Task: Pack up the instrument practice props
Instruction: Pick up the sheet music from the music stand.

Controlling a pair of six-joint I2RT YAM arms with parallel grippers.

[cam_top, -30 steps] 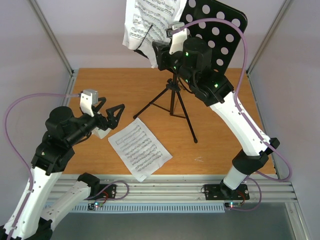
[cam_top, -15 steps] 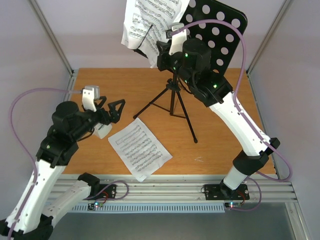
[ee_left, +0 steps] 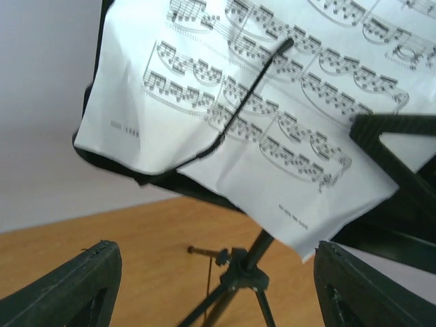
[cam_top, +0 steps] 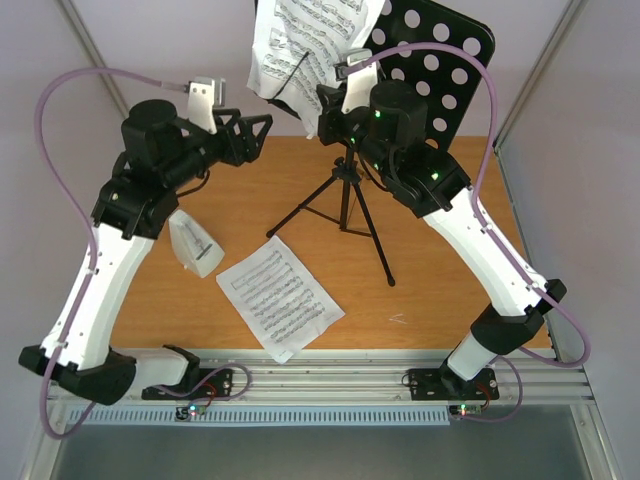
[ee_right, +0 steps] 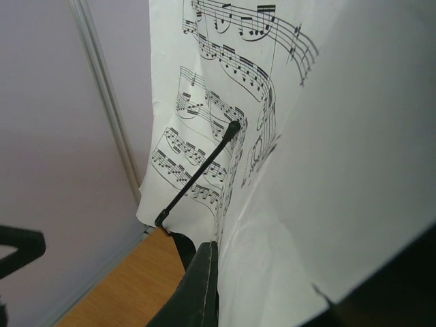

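Observation:
The black tripod music stand (cam_top: 345, 195) stands at the back of the table, its perforated desk (cam_top: 445, 60) at the top. A white sheet-music page (cam_top: 295, 40) lies on the desk under a thin wire holder (cam_top: 290, 72). My right gripper (cam_top: 325, 102) is shut on that page's lower edge; in the right wrist view one finger (ee_right: 201, 286) presses the page (ee_right: 327, 170). My left gripper (cam_top: 258, 135) is open and empty in the air, left of the page, which fills the upper part of the left wrist view (ee_left: 272, 122). A second page (cam_top: 280, 298) and the white metronome (cam_top: 195, 245) lie on the table.
The stand's tripod legs (cam_top: 380, 255) spread over the middle of the wooden table (cam_top: 450, 300). Its hub (ee_left: 245, 269) shows between my left fingers (ee_left: 68, 289). Frame posts (cam_top: 105, 80) and pale walls close in the left and right sides.
My left arm has lifted from beside the metronome and swung up and right toward the page on the stand, still open. The metronome now shows fully. The right gripper has barely moved.

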